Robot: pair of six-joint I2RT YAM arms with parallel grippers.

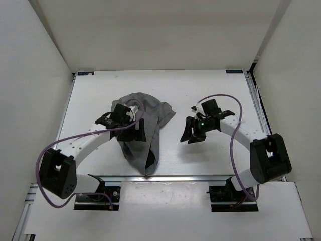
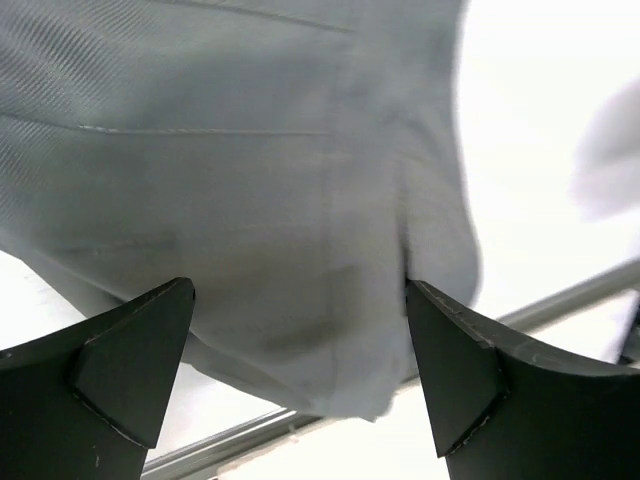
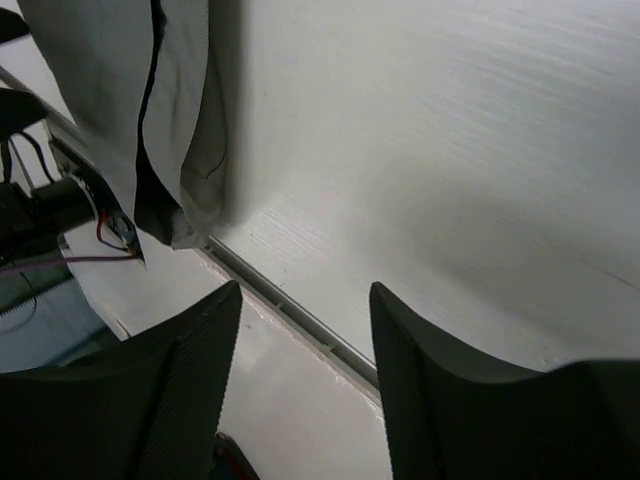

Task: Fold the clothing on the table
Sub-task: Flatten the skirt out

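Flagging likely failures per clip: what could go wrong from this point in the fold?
The left claw hangs open over the bunched clothing; closing here may pinch several layers. The clothing's near end lies at the front rail of the table, so a pull that way could slide it off. The right claw is open over bare table, so it gives no help yet.

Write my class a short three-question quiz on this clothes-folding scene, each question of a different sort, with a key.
1. True or false: the right gripper grips the clothing.
2. Which gripper hangs directly over the clothing? A) the left gripper B) the right gripper C) both
3. Fill in: the jaws of both grippers stand ____.
Key: 1 false, it hangs open over bare table; 2 A; 3 open.
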